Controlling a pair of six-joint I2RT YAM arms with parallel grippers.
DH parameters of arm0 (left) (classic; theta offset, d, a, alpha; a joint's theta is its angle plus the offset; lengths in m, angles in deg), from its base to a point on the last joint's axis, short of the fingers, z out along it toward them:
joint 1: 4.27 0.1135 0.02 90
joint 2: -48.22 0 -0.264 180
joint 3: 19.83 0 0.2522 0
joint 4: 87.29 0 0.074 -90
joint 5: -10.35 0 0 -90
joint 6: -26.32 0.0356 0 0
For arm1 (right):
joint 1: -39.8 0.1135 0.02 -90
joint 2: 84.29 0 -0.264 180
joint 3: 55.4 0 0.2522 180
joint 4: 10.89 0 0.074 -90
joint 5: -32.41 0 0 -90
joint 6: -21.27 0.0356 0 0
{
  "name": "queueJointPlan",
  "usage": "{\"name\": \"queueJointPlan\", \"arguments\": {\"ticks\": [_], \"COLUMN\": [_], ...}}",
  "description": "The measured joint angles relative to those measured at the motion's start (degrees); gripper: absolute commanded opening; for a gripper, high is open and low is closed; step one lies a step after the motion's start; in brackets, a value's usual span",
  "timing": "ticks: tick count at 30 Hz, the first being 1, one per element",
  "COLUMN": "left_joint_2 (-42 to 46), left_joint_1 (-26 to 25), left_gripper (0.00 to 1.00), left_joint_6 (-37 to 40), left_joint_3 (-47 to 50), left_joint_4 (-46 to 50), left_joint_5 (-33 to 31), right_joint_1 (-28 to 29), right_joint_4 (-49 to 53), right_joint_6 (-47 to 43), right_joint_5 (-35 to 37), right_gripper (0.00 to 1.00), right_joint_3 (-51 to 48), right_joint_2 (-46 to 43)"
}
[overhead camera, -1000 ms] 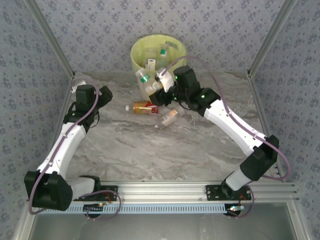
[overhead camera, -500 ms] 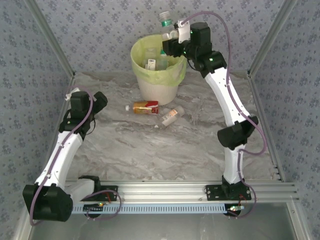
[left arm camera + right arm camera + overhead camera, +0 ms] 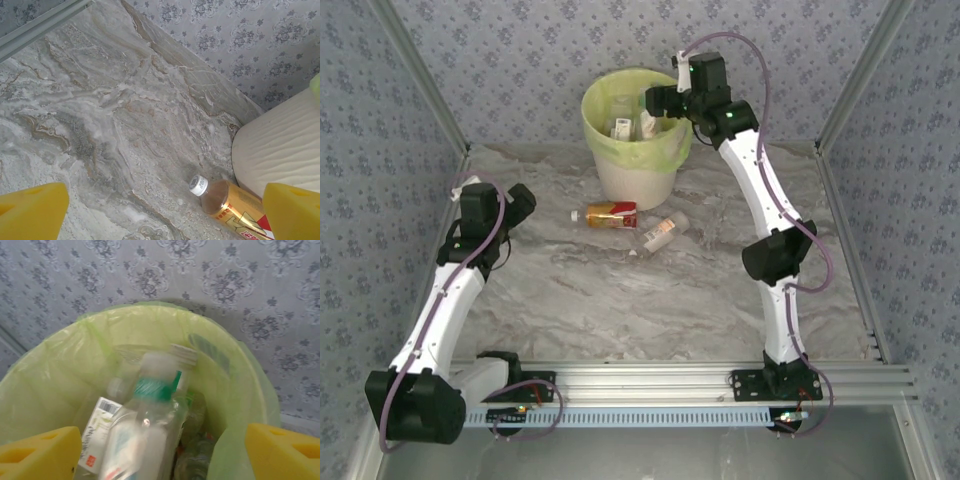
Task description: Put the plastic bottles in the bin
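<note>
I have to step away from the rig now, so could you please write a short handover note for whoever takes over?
Left gripper: open, empty, over the table, left of the loose bottles.
Right gripper: open, empty, above the bin.
Done: several bottles are in the bin, including a green-banded bottle, blurred, below the open fingers.
Left: two bottles lie on the table in front of the bin, a gold-labelled bottle with a white cap and a clear bottle beside it.
</note>
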Motion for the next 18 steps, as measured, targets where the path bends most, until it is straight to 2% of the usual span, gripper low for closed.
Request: {"name": "queueJointPlan", "arguments": {"ticks": [5, 7, 9, 18], "left_joint_2": [-1.6, -2.5, -3.7, -8.0], "left_joint_1": [0.0, 0.0, 0.0, 0.0], "left_gripper": [1.00, 1.00, 1.00, 1.00], "left_joint_6": [0.0, 0.0, -0.1, -3.6], "left_joint_3": [0.0, 0.0, 0.0, -0.3], "left_joint_4": [0.0, 0.0, 0.0, 0.0], "left_joint_5": [1.7, 2.8, 4.0, 8.9], "right_joint_1": [0.6, 1.2, 2.1, 4.7], "right_joint_4": [0.3, 0.2, 0.0, -7.1], "right_joint_6": [-0.5, -0.7, -1.4, -1.7], "right_joint_5": [3.6, 4.6, 5.7, 7.2], "right_gripper": [0.91, 0.99, 1.00, 1.00], "right_joint_3": [-3.0, -5.2, -8.7, -32.2], "right_joint_2": [-3.0, -5.2, -8.5, -25.9]}}
